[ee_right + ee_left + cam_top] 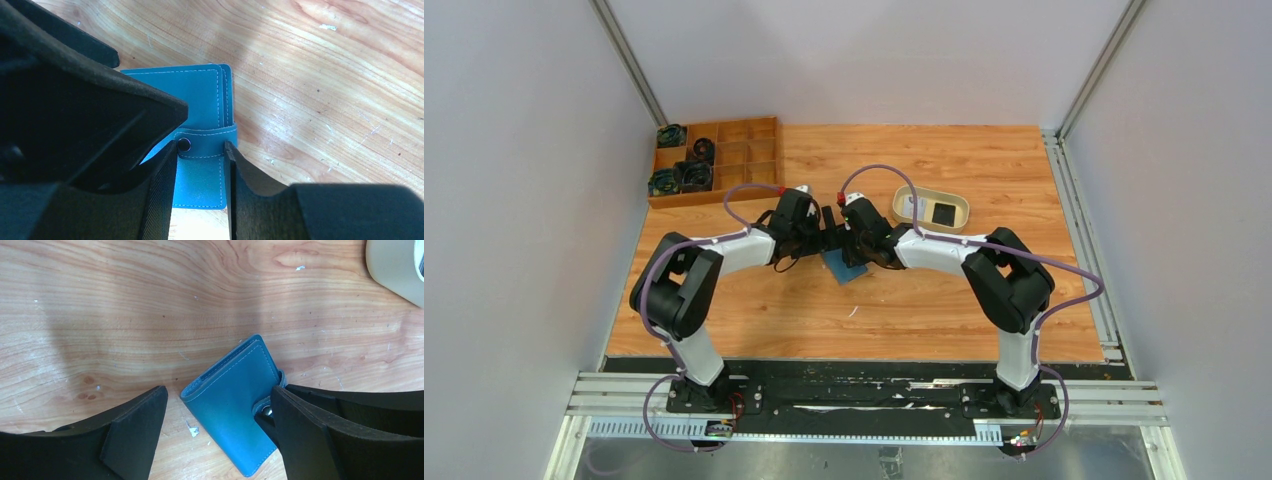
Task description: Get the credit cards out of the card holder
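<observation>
The teal card holder [846, 266] lies closed on the wood between both grippers, its snap strap fastened. In the left wrist view the card holder [235, 410] sits between the wide-open fingers of my left gripper [218, 390], with the right finger against its strap side. My right gripper [201, 146] stands over the card holder [200, 95], its jaws narrowed to either side of the strap [207, 145] with a gap still between them. From above, the left gripper [827, 232] and right gripper [852, 248] meet over the holder. The credit cards are hidden inside.
A cream oval tray [919, 193] with a black square in it stands just right of the grippers, and its rim [395, 270] shows in the left wrist view. A wooden compartment box [716, 160] with dark round items sits at the back left.
</observation>
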Robot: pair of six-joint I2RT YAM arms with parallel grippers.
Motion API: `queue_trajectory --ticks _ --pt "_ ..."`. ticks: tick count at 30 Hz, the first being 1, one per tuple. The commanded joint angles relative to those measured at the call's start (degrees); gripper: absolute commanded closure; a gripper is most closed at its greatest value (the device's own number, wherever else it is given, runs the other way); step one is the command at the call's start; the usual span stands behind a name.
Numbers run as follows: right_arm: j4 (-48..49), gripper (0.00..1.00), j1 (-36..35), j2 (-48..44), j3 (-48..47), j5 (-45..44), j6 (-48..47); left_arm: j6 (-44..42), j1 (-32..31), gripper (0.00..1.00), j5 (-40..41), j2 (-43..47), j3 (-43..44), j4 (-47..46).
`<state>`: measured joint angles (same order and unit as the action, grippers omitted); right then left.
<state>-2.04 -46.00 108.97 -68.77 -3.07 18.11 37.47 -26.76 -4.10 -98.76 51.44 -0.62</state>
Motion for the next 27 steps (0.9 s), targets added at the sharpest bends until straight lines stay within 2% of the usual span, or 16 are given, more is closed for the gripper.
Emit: queue_trajectory --ticks 1,14,21,27 --pt "-4.7 1.0 -0.4 1.4 2.1 0.0 1.1 -0.5 -0.9 0.14 2.6 -5.6 -3.4 7.6" --pt "-0.9 1.0 4.1 -5.9 8.6 7.0 6.1 -1.7 -0.9 0.15 8.8 -1.3 -3.8 9.3" --pt "1.5 1.0 5.4 -6.7 10.9 9.5 7.9 0.0 -1.0 0.15 2.4 0.0 -3.5 7.9" --pt "7.1 1.0 6.5 -7.0 13.1 12.6 10.4 -0.7 -1.6 0.15 2.0 -0.6 -4.4 8.0"
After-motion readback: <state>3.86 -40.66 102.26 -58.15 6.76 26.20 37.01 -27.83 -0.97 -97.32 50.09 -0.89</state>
